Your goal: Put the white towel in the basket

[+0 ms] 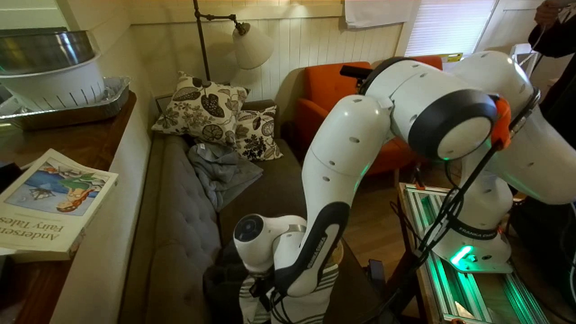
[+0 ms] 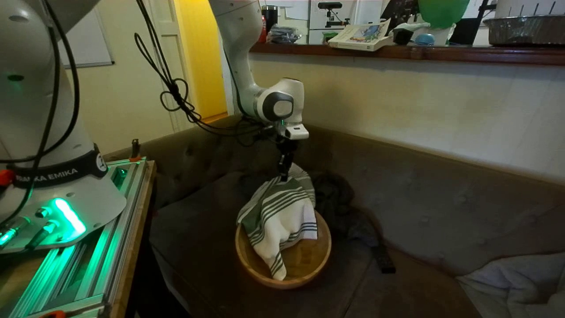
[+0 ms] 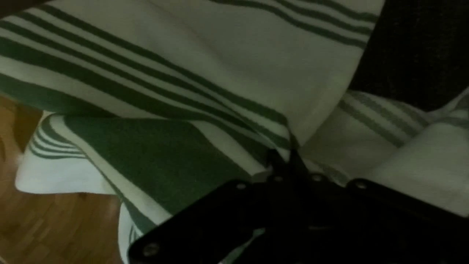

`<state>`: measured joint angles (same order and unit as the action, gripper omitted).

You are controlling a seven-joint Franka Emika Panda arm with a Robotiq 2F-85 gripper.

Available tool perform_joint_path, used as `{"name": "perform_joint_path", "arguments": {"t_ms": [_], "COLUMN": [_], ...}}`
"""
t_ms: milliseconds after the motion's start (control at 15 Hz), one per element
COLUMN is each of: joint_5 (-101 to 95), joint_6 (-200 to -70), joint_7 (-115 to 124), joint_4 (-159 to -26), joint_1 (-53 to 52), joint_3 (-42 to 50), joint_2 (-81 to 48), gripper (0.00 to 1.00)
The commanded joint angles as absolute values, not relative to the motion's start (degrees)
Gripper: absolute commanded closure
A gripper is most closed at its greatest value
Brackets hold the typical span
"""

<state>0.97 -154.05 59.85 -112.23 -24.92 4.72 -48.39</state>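
Grey-brown tufted fabric sofa (image 2: 203, 251), the worktop: spread beneath the black metal claw (image 2: 284, 176), its backrest behind the claw in an exterior view.
White jointed robot arm (image 1: 337, 148): above the claw, its wrist end directly over it.
Crumpled grey cloth (image 1: 227, 173): on the seat, well apart from the claw.
Heap of dark cloth (image 2: 333, 194): on the seat, just beside and lower than the claw.
White cloth towel with dark green stripes (image 2: 287, 216): hanging from the claw's tips, it covers the claw-side rim of the round light-brown wooden bowl (image 2: 306, 260), and its lower end is inside; another part drops behind the claw, and where that part rests I cannot tell.
Wooden bowl: on the seat, below the claw.
Claw: pointing down, fingers drawn nearly together, a bunched fold of the towel pinched between their tips in the wrist view.
Black remote-shaped object (image 2: 383, 259): on the seat, farther from the claw than the dark heap.
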Motion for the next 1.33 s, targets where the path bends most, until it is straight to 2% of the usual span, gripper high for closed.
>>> {"name": "perform_joint_path", "arguments": {"t_ms": [0, 200, 533, 800, 867, 1000, 1133, 1200, 1267], "joint_5": [3.2, 3.3, -3.9, -12.2, -11.8, -10.7, -8.5, -6.7, -5.5], "joint_6": [-151.0, -144.7, -148.7, -152.1, -152.7, -153.8, -153.3, -151.9, -151.1], "joint_7": [54.0, 54.2, 66.4, 81.1, 84.6, 92.2, 97.6, 98.0, 98.2], "joint_4": [-124.0, -130.5, -141.8, -141.8, -141.2, -138.7, -135.1, -133.6, -131.9], "joint_1": [-18.5, -15.6, -14.6, -15.2, -18.2, -21.4, -19.9, -19.2, -18.5], "joint_3": [1.9, 3.9, 14.8, 20.5, 23.0, 23.6, 19.1, 16.7, 14.7], "joint_2": [-35.5, -27.5, -17.3, -22.7, -25.5, -32.7, -38.8, -40.8, -42.5], "gripper": [0.99, 0.99, 0.99, 0.99, 0.99, 0.99, 0.99, 0.69, 0.68]}}
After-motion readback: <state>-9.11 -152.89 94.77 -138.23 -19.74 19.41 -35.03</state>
